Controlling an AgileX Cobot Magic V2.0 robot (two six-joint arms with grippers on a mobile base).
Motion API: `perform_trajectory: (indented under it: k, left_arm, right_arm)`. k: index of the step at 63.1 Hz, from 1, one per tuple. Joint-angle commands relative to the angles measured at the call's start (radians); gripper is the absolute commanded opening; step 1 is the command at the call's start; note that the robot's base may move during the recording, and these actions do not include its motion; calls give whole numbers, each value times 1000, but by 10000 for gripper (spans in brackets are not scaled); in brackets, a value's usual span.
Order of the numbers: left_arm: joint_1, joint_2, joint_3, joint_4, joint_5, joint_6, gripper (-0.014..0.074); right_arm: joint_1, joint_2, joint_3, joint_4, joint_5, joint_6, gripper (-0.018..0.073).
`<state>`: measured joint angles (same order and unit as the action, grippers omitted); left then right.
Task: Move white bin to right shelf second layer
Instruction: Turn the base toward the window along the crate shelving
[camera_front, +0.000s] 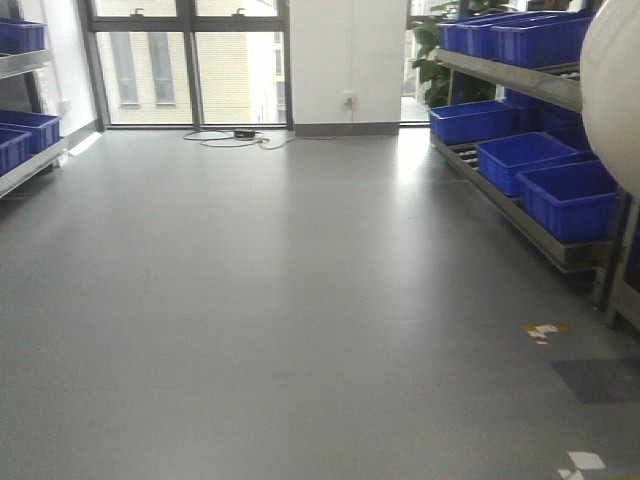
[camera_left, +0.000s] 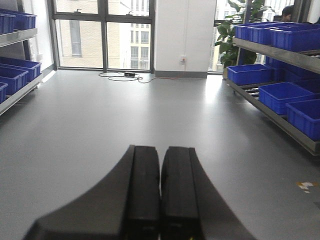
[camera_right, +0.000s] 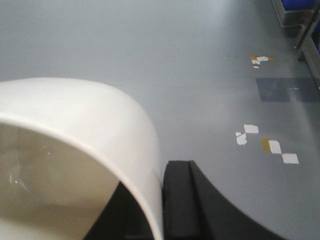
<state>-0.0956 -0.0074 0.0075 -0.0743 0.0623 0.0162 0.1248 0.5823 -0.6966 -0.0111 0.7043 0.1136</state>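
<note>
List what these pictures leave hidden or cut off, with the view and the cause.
- White bin: right wrist view shows only part of its rim and wall; the frame edges cut off the rest. In the front view only a sliver shows at the right edge.
- Right tool: its inner finger is hidden behind the bin wall.
- Right shelf: blue crates cover its levels; the near end is cut off.

Smooth cream-white plastic on the white bin (camera_right: 85, 130), a soft satin sheen along its rim. The right gripper (camera_right: 162, 210) pinching that rim looks matt black plastic, and so does the left gripper (camera_left: 160, 200), dull and unmarked. Grey floor (camera_front: 280, 300) is smooth, faintly glossy. Blue crates (camera_front: 560, 190) are ribbed plastic on a brushed steel rack (camera_front: 520, 85).
</note>
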Motion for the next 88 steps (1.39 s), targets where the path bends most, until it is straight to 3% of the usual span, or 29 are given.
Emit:
perform_trajectory:
  k: [1,88]
  left_arm:
    - [-6,-3,37,-1,-82,-7,85]
    - [-6,-3,37,-1,-82,-7,85]
  right_arm:
    - [-8,6,-29,-6,-93,2,48]
    - [-8,6,-29,-6,-93,2,48]
